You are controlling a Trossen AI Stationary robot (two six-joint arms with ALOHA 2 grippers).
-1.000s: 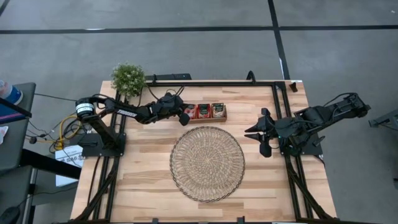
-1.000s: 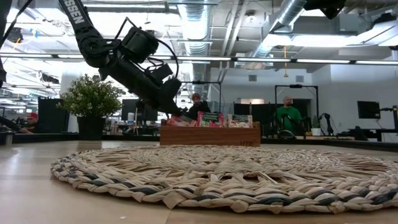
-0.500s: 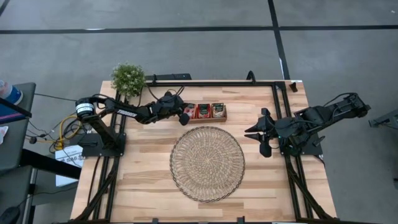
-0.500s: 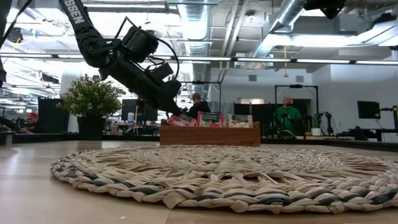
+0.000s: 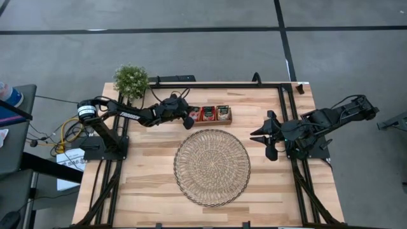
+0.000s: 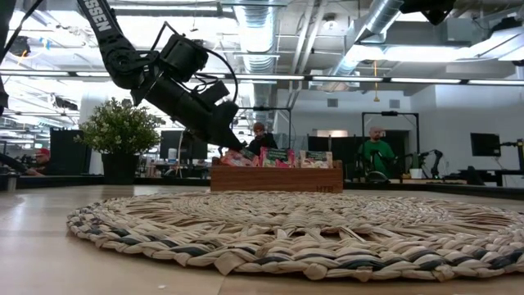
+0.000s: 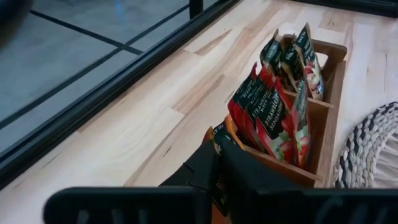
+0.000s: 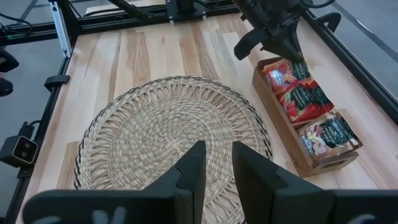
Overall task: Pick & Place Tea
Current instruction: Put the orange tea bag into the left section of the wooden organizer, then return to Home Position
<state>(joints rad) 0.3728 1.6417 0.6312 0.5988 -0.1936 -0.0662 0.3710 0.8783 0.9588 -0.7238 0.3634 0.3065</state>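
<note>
A small wooden tray [image 5: 211, 115] stands at the far middle of the table, its compartments holding upright red-orange tea sachets [image 7: 267, 112] with dark green tops. My left gripper [image 5: 189, 119] reaches into the tray's left end compartment, shut on one sachet [image 7: 219, 132]. The low view shows its fingers [image 6: 236, 146] slanting down at the tray [image 6: 277, 177]. My right gripper [image 5: 259, 135] waits above the table's right side, open, with nothing between its fingers [image 8: 214, 165]. My left gripper pinches one tea sachet between its two fingers in the tray's left end compartment, the dark top edge [image 7: 219, 132] sticking out past the fingertips. The fingers slant down from the table's left. The sachet's lower part is hidden by the fingers and the tray wall.
A large round woven mat [image 5: 212, 166] lies in the middle of the table, just in front of the tray. A potted plant [image 5: 131, 79] stands at the far left corner. Black frame rails run along the table's far and side edges.
</note>
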